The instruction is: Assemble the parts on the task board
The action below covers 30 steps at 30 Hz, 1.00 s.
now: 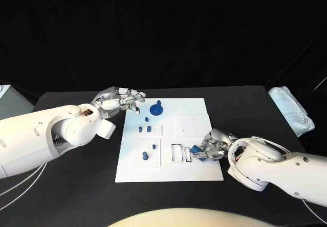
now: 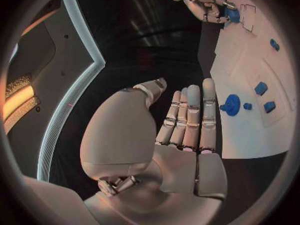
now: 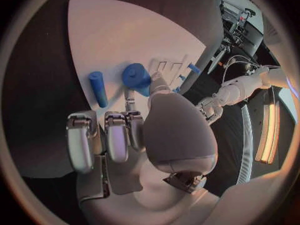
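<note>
Right hand (image 1: 212, 150): fingers pinch a chunky blue plastic part (image 3: 137, 78) over the white task board (image 1: 194, 172), 4 o'clock edge.
Slots: rectangular outlines (image 1: 181, 152) at its 9 o'clock.
Left hand (image 1: 120, 100): fingers apart, holding nothing, farther off.

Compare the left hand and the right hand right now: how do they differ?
The left hand holds nothing, fingers apart; the right hand pinches a blue part. The left hand is at the task board's far left corner; the right hand is over its right edge, nearer the robot. Both are silver on white arms.
</note>
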Motion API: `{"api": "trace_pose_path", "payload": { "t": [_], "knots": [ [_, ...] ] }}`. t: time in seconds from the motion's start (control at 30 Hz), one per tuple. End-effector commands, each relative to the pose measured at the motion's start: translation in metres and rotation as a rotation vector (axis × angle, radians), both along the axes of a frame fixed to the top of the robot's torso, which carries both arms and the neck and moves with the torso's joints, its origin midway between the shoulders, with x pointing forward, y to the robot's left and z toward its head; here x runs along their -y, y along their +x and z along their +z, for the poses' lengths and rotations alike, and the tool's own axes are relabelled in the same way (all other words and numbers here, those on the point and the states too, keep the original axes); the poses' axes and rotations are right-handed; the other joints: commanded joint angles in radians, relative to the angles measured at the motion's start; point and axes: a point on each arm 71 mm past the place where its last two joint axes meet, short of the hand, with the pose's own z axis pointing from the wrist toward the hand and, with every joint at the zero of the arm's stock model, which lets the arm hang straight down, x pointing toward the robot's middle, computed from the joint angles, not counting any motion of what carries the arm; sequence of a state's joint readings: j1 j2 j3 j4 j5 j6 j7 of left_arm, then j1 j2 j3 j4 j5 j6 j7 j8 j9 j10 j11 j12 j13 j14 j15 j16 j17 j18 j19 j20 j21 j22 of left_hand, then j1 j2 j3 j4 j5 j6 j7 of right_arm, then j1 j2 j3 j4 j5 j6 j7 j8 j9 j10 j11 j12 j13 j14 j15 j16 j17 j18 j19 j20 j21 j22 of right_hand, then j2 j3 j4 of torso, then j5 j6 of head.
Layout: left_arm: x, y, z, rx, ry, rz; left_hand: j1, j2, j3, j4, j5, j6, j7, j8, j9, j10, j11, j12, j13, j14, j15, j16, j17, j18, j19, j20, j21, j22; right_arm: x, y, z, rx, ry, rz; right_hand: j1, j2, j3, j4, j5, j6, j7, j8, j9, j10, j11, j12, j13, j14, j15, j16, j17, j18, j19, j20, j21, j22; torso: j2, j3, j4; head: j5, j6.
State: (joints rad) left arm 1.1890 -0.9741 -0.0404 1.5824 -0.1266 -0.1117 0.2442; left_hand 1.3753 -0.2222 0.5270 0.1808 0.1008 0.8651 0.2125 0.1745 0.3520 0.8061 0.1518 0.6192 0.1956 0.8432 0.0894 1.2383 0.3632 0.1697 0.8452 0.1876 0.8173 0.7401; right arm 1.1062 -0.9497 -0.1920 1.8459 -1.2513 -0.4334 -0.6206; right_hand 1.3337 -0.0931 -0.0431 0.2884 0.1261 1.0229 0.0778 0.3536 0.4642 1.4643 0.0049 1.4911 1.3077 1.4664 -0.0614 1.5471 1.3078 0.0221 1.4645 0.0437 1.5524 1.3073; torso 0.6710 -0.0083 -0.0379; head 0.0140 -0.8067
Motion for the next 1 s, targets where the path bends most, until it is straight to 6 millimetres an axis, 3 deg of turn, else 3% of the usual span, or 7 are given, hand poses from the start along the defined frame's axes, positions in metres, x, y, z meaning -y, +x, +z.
{"api": "trace_pose_path", "payload": {
  "t": [0.03, 0.33, 1.0],
  "knots": [
    [0.002, -0.001, 0.001, 0.000, -0.011, -0.018, -0.005, 0.005, 0.002, 0.006, -0.006, -0.008, -0.002, 0.006, -0.001, -0.008, 0.001, 0.005, -0.001, 0.003, 0.001, -0.005, 0.001, 0.014, 0.009, 0.002, -0.006, -0.001, -0.001, -0.003, 0.004, -0.020, 0.067, -0.040, -0.018, 0.007, 0.006, 0.002, -0.001, 0.011, -0.004, 0.009, 0.009, 0.063, -0.007, 0.007, 0.200, 0.093, -0.007, 0.005, 0.211, -0.020, 0.105, -0.008, 0.009, 0.261, -0.001, -0.0002, -0.0009, -0.001, 0.001],
    [0.003, 0.000, 0.001, -0.001, -0.011, -0.020, -0.004, 0.005, 0.001, 0.008, -0.005, -0.010, -0.002, 0.006, -0.002, -0.009, 0.001, 0.005, -0.001, 0.003, 0.001, -0.005, 0.002, 0.014, 0.010, 0.002, -0.008, -0.002, -0.013, -0.003, 0.026, -0.026, 0.156, -0.037, -0.041, 0.017, 0.017, 0.002, -0.002, 0.021, -0.008, 0.010, 0.007, 0.057, -0.011, -0.006, 0.189, 0.094, -0.010, 0.007, 0.217, -0.022, 0.106, -0.010, 0.016, 0.263, 0.001, -0.0003, 0.0007, -0.006, 0.003],
    [0.003, -0.001, 0.001, -0.006, -0.012, -0.028, -0.002, 0.005, -0.001, 0.009, -0.005, -0.011, -0.002, 0.006, -0.002, -0.010, 0.001, 0.005, -0.001, 0.003, 0.001, -0.006, 0.002, 0.014, 0.011, 0.001, -0.009, -0.003, -0.046, 0.005, 0.010, -0.082, 0.152, 0.012, -0.106, 0.023, 0.021, 0.004, -0.003, 0.037, -0.014, 0.012, 0.003, 0.064, -0.016, 0.000, 0.197, 0.098, -0.013, 0.013, 0.236, -0.022, 0.106, -0.014, 0.018, 0.263, 0.001, 0.0002, 0.0000, -0.001, 0.000]
  ]
}}
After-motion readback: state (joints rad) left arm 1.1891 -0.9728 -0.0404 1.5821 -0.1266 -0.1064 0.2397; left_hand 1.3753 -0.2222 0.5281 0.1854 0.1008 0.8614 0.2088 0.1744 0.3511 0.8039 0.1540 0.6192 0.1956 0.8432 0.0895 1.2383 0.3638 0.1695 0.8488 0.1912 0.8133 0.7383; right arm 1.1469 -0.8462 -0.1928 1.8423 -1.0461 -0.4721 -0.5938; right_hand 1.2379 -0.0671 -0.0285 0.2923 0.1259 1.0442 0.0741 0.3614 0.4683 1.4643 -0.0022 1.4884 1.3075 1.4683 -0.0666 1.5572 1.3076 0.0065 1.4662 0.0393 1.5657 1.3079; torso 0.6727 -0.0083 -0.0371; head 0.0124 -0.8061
